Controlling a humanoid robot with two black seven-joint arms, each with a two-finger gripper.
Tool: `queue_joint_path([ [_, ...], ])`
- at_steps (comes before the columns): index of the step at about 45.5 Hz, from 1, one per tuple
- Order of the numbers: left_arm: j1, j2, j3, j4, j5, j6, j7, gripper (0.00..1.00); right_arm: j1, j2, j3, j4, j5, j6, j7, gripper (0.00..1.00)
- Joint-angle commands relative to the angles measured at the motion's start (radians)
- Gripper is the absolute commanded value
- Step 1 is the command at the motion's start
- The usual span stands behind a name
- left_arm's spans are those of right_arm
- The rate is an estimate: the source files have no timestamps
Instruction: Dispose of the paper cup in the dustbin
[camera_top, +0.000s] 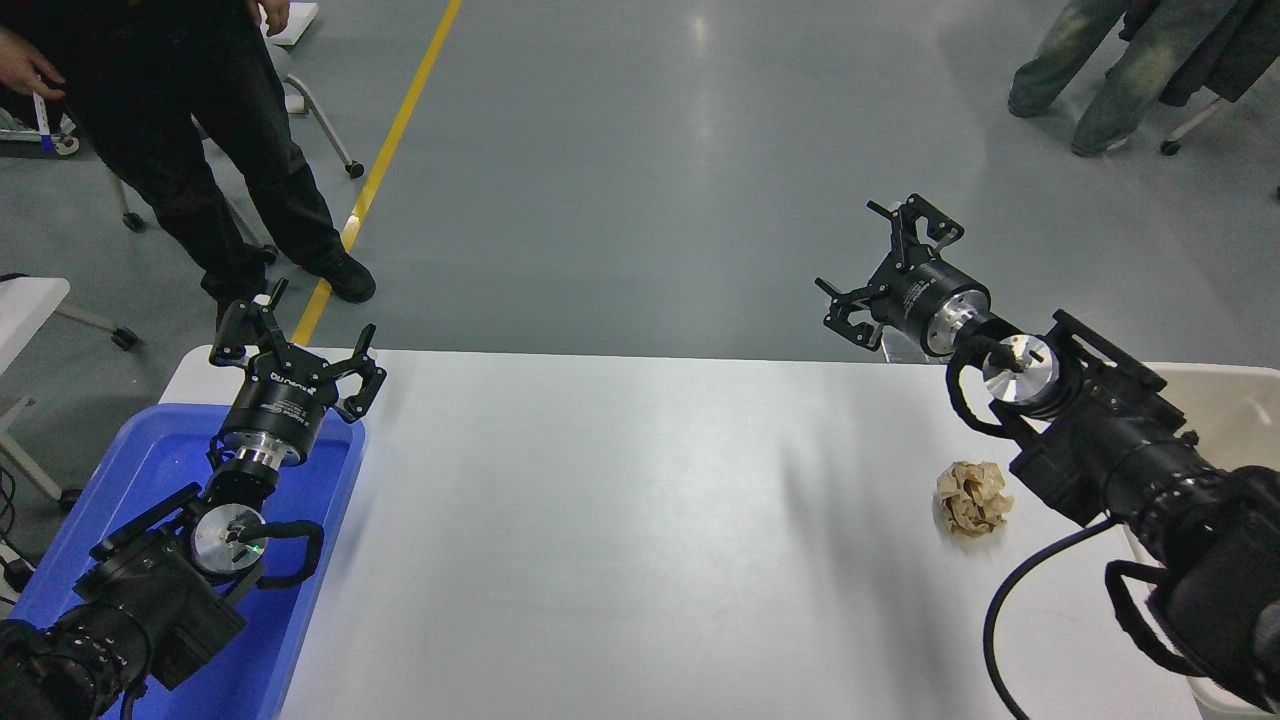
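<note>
The paper cup lies crumpled on the right part of the table. The beige dustbin (1222, 395) stands at the table's right end, mostly hidden behind my right arm. My right gripper (880, 268) is open and empty, raised over the table's far edge, up and to the left of the bin. My left gripper (292, 340) is open and empty, parked above the far end of a blue tray at the lower left.
The crumpled brown paper cup (972, 498) lies on the white table (620, 520) just left of my right arm. The blue plastic tray (160, 470) sits at the table's left end. A person (170, 120) stands beyond the far left corner; more legs show at top right.
</note>
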Motion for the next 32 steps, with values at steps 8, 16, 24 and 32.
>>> queue_joint_path([
  [8, 0.000, 0.000, 0.000, 0.000, 0.000, 0.000, 0.000, 1.00, -0.107, 0.037, 0.070, 0.002, 0.002, 0.002, 0.093, 0.99],
  [16, 0.001, 0.000, 0.000, 0.000, 0.000, 0.000, 0.000, 1.00, -0.122, 0.037, 0.070, 0.007, 0.002, 0.013, 0.093, 1.00],
  [24, 0.001, 0.000, 0.000, 0.000, 0.000, 0.000, 0.000, 1.00, -0.137, 0.037, 0.070, 0.010, 0.002, 0.014, 0.093, 1.00],
  [32, 0.000, 0.000, 0.000, 0.000, 0.000, 0.000, 0.000, 1.00, -0.140, 0.037, 0.059, 0.008, -0.001, 0.014, 0.095, 0.99],
])
